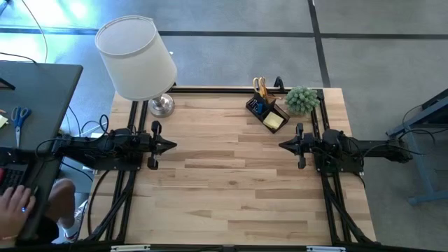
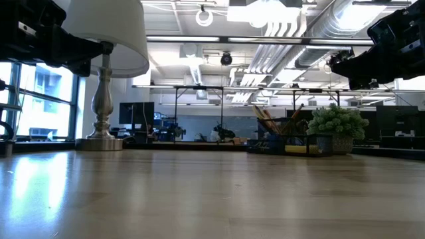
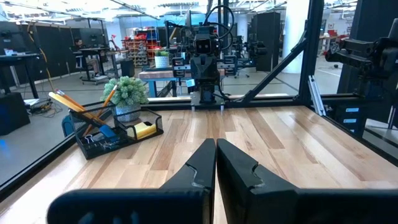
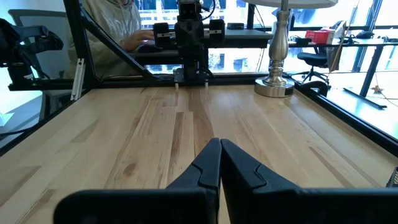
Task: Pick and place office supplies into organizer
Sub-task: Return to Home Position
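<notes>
Black desk organizer stocked, yellow sticky-note pad inside; left hand, right hand clenched empty, well off it; looks finished.

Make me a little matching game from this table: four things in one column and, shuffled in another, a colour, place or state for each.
Things:
1. lamp
2. plant
3. sticky-note pad
4. left tool

Descriptions:
A. shut, holding nothing
B. white shade
C. in the low tray of the organizer
D. green, beside the organizer

Pairs: 1-B, 2-D, 3-C, 4-A.
</notes>
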